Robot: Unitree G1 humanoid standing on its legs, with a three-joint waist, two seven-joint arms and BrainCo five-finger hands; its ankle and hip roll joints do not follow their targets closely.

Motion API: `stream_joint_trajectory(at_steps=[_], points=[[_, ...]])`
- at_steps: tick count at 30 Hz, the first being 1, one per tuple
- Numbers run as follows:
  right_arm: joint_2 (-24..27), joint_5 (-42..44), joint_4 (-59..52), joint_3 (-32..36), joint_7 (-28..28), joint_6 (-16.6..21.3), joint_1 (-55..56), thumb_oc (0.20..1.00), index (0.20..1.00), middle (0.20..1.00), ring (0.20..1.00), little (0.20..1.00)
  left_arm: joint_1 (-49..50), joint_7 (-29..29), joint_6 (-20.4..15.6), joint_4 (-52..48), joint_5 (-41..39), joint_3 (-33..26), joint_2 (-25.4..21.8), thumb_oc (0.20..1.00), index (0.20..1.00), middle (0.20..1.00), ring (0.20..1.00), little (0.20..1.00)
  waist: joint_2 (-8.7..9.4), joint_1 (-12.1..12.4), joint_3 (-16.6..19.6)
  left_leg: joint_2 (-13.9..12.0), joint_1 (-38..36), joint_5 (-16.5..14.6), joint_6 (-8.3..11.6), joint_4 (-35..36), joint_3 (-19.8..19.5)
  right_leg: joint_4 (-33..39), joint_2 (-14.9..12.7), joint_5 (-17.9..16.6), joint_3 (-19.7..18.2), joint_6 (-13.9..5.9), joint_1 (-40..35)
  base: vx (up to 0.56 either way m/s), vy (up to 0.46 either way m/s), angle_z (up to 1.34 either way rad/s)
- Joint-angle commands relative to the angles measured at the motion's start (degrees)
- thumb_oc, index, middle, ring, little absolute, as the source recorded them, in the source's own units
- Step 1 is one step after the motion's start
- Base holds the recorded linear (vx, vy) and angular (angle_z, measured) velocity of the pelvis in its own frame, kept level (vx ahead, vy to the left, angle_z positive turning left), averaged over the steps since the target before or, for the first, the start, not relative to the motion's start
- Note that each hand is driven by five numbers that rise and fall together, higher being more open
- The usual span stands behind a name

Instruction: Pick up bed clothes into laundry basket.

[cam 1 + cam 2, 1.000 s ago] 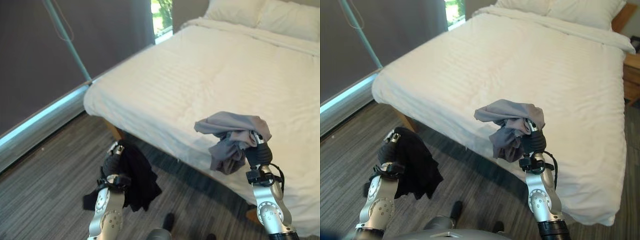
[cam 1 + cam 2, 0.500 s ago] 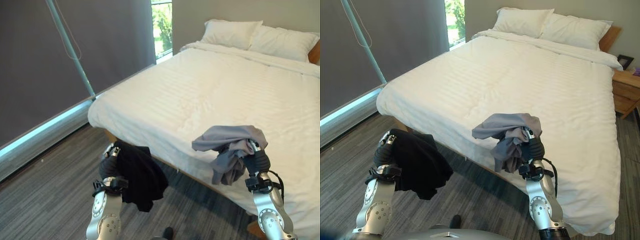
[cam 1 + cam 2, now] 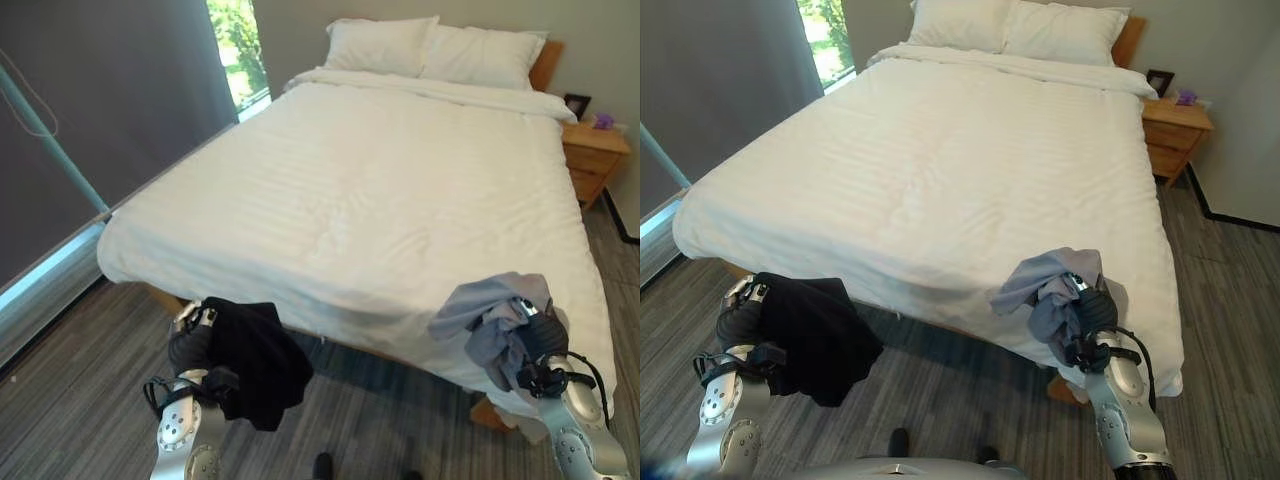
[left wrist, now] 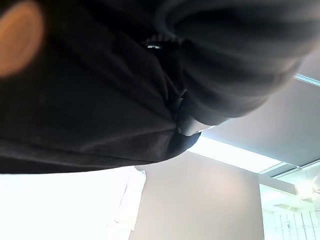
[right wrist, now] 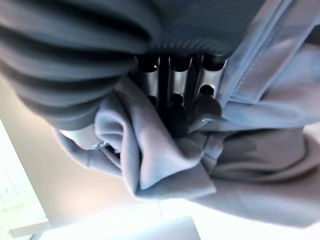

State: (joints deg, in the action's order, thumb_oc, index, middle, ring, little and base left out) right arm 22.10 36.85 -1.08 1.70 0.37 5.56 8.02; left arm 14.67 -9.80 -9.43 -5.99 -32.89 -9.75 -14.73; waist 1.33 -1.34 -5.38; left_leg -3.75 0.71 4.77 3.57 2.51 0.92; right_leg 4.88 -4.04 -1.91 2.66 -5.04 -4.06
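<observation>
My left hand [image 3: 188, 338] is raised at the lower left, shut on a black garment [image 3: 255, 358] that hangs beside it over the floor; the same black garment [image 4: 90, 95] drapes over that hand in the left wrist view. At the lower right, by the bed's near corner, my right hand [image 3: 535, 345] is shut on a bunched grey garment [image 3: 487, 315]. In the right wrist view the fingers [image 5: 172, 75] curl into folds of this grey garment [image 5: 165, 160].
A wide bed with a white duvet [image 3: 380, 180] and two pillows [image 3: 430, 45] lies ahead. A wooden nightstand [image 3: 592, 155] stands at its far right. A dark curtain [image 3: 90, 90] and a window [image 3: 235, 45] run along the left. Grey wood floor [image 3: 60, 390] lies below.
The whole picture has swung to the right, so the camera has moved; the nightstand has come into sight. Both hands still hold their garments raised.
</observation>
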Motion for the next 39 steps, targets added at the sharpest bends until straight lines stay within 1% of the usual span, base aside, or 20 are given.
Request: stream_joint_trajectory(at_steps=[1,4,7,10,11,13,14,16,17,20,21,23,25,26,30,33,34,35,37,39], points=[[2.32,1.92,-0.85,1.75,-1.04,6.58,-9.98,0.200,0.200,0.200,0.200,0.200,-6.71,-3.65,-6.88,-5.44,2.41,-5.47,-5.43,0.200,0.200,0.200,0.200,0.200,3.19,3.00,-2.83,5.54,-0.92,-9.07,0.07,-17.03,-21.85,-6.44,-0.90,-2.83,-12.81,-1.47,6.94,-0.01,0.085,-1.02],[2.77,1.67,-1.98,4.52,-1.12,6.90,-8.56,0.200,0.200,0.200,0.200,0.200,-7.53,-3.78,-7.67,-5.61,2.58,-7.20,-5.83,0.200,0.200,0.200,0.200,0.200,2.75,1.72,-2.29,5.94,-3.73,-12.76,-0.71,-17.60,-28.78,-6.71,1.13,-4.09,-20.05,-3.12,8.62,0.00,0.129,-2.01],[1.90,1.04,-2.71,6.82,-1.59,6.84,-6.14,0.200,0.200,0.200,0.200,0.200,-8.57,-3.42,-8.24,-5.86,2.84,-7.19,-6.73,0.200,0.200,0.200,0.200,0.200,2.57,0.26,-2.21,6.25,-5.49,-14.31,-1.89,-10.32,-27.66,-6.20,0.92,-6.37,-23.46,-4.87,11.95,-0.21,0.331,-1.19],[-1.72,0.82,-2.48,9.54,-3.00,7.29,-2.17,0.200,0.200,0.200,0.200,0.200,-9.88,-2.81,-7.75,-6.17,5.29,-5.90,-7.91,0.200,0.200,0.200,0.200,0.200,3.13,-1.84,-2.61,6.12,-7.71,-12.92,-4.28,-2.83,-20.90,-2.88,0.56,-11.96,-25.47,-8.41,15.58,-0.22,0.276,-1.29],[-2.44,0.58,-2.41,9.39,-3.10,7.40,-1.49,0.200,0.200,0.200,0.200,0.200,-9.34,-2.80,-7.40,-6.57,6.62,-6.28,-8.90,0.200,0.200,0.200,0.200,0.200,3.23,-1.64,-3.36,6.49,-7.63,-12.87,-4.87,-2.94,-19.01,-1.86,0.66,-14.60,-23.87,-8.72,17.07,-0.33,0.226,-1.81],[-3.41,0.08,-1.81,8.55,-2.80,7.16,-0.28,0.200,0.200,0.200,0.200,0.200,-7.87,-2.52,-7.53,-7.66,7.53,-8.62,-10.80,0.200,0.200,0.200,0.200,0.200,2.25,0.95,-5.14,6.21,-5.14,-11.64,-4.65,-4.58,-13.20,-5.11,-3.45,-9.20,-5.81,-5.83,18.54,-0.39,0.180,-2.19],[-3.26,-0.09,-1.79,7.96,-2.69,7.00,0.06,0.200,0.200,0.200,0.200,0.200,-7.14,-2.60,-7.72,-7.73,7.53,-9.63,-11.08,0.200,0.200,0.200,0.200,0.200,1.38,1.47,-5.26,5.52,-4.52,-10.96,-4.79,-4.54,-11.11,-8.28,-4.83,-7.32,-0.89,-4.39,17.33,-0.32,0.154,-2.32],[-3.22,-2.52,-3.55,10.40,-2.57,7.09,0.19,0.200,0.200,0.200,0.200,0.200,-6.47,-2.59,-7.23,-7.09,7.38,-11.84,-10.23,0.200,0.200,0.200,0.200,0.200,-0.22,2.06,-4.42,3.74,-4.13,-9.15,-5.60,-1.70,-5.40,-17.10,-4.51,-1.42,3.01,-3.01,13.27,-0.30,0.146,-1.44],[-3.24,-2.59,-3.68,10.45,-2.63,7.01,0.23,0.200,0.200,0.200,0.200,0.200,-6.51,-2.59,-7.22,-7.11,7.39,-11.82,-10.20,0.200,0.200,0.200,0.200,0.200,-0.16,2.20,-4.49,3.81,-4.13,-8.91,-5.58,-1.60,-5.27,-17.13,-4.56,-1.57,2.87,-2.97,13.39,-0.27,0.113,-1.32],[-3.20,-3.61,-3.11,13.60,-6.15,9.37,-3.69,0.200,0.200,0.200,0.200,0.200,-5.54,-3.99,-7.16,-8.04,7.89,-14.98,-8.88,0.200,0.200,0.200,0.200,0.200,-1.60,5.42,-2.40,2.99,-2.96,-7.47,-5.57,-0.35,2.55,-22.02,-10.76,1.08,16.36,-2.52,7.85,-0.22,0.073,-1.34],[-2.62,-6.08,-4.14,13.26,-7.62,9.78,-6.96,0.200,0.200,0.200,0.200,0.200,-4.51,-4.41,-7.19,-8.80,7.91,-17.20,-8.31,0.200,0.200,0.200,0.200,0.200,-1.22,7.45,-0.98,2.60,-2.29,-7.71,-5.40,-1.30,8.63,-21.89,-14.06,0.22,23.22,-3.49,3.41,-0.25,-0.041,-1.76],[-1.82,-7.36,-3.49,13.12,-8.22,9.80,-8.15,0.200,0.200,0.200,0.200,0.200,-3.92,-4.44,-7.19,-8.98,8.24,-17.86,-8.31,0.200,0.200,0.200,0.200,0.200,-0.41,8.83,-0.69,2.17,-2.19,-8.46,-5.26,-2.47,11.90,-19.24,-13.94,-0.35,24.62,-4.31,1.47,-0.16,-0.078,-2.14],[-1.61,-6.48,-4.07,13.97,-7.90,9.60,-7.80,0.200,0.200,0.200,0.200,0.200,-3.33,-4.32,-7.35,-9.35,7.91,-19.04,-8.12,0.200,0.200,0.200,0.200,0.200,0.84,8.28,-0.02,1.49,-2.06,-8.60,-4.43,-3.02,15.23,-11.73,-10.31,1.69,23.07,-4.26,0.96,-0.06,-0.208,-1.52],[-1.55,-5.56,-4.20,14.65,-7.86,9.66,-6.71,0.200,0.200,0.200,0.200,0.200,-3.75,-3.76,-7.59,-9.40,7.33,-18.47,-8.26,0.200,0.200,0.200,0.200,0.200,1.22,7.31,0.12,0.46,-1.66,-8.57,-3.78,-4.35,15.48,-8.56,-7.33,3.43,18.06,-3.06,0.63,-0.01,-0.210,-1.07],[-0.87,-4.74,-5.40,14.63,-6.78,9.01,-4.67,0.200,0.200,0.200,0.200,0.200,-5.18,-2.59,-7.36,-8.59,5.95,-16.02,-7.72,0.200,0.200,0.200,0.200,0.200,2.01,6.32,-1.03,-1.22,-0.27,-9.31,-2.51,-9.42,14.05,-6.78,-5.08,4.25,15.54,-0.96,-0.23,-0.01,-0.209,-0.35],[-0.18,-3.78,-4.53,13.09,-6.29,8.70,-4.59,0.200,0.200,0.200,0.200,0.200,-6.81,-1.29,-6.45,-7.41,4.89,-12.35,-7.26,0.200,0.200,0.200,0.200,0.200,2.82,6.28,-2.22,-2.56,2.03,-6.66,-0.72,-14.98,7.90,-5.17,-2.83,4.22,12.41,0.54,-0.92,-0.04,-0.148,-0.41],[-0.10,-3.25,-4.62,12.67,-6.26,8.87,-4.79,0.200,0.200,0.200,0.200,0.200,-7.94,-1.36,-6.39,-7.22,4.52,-11.05,-7.17,0.200,0.200,0.200,0.200,0.200,2.92,6.59,-2.58,-2.03,3.14,-5.22,-0.04,-15.38,4.41,-4.80,-2.48,3.72,11.61,0.90,-0.71,-0.04,-0.132,-0.79],[-0.50,-3.10,-4.45,11.74,-5.97,9.20,-5.35,0.200,0.200,0.200,0.200,0.200,-9.02,-1.46,-6.22,-6.94,4.43,-9.66,-6.64,0.200,0.200,0.200,0.200,0.200,3.62,8.09,-2.88,2.25,4.19,-5.89,0.38,-12.77,-5.40,-4.14,-1.98,2.87,9.27,0.92,-0.47,-0.01,-0.095,-0.87],[-0.69,-3.09,-4.37,11.33,-5.62,9.18,-5.56,0.200,0.200,0.200,0.200,0.200,-9.32,-1.04,-6.21,-6.27,4.53,-9.02,-6.56,0.200,0.200,0.200,0.200,0.200,3.81,8.09,-2.72,4.21,5.20,-6.03,0.44,-9.52,-8.95,-3.08,-1.07,2.70,7.73,0.79,-0.77,0.05,-0.084,-0.95],[-0.83,-2.96,-4.54,11.36,-5.64,9.31,-5.49,0.200,0.200,0.200,0.200,0.200,-9.60,-0.68,-6.50,-6.25,4.18,-8.60,-6.76,0.200,0.200,0.200,0.200,0.200,3.80,7.64,-2.56,4.45,5.27,-5.21,0.29,-8.21,-8.31,-2.31,-0.76,2.30,7.70,0.74,-0.94,0.02,-0.018,-0.62]])
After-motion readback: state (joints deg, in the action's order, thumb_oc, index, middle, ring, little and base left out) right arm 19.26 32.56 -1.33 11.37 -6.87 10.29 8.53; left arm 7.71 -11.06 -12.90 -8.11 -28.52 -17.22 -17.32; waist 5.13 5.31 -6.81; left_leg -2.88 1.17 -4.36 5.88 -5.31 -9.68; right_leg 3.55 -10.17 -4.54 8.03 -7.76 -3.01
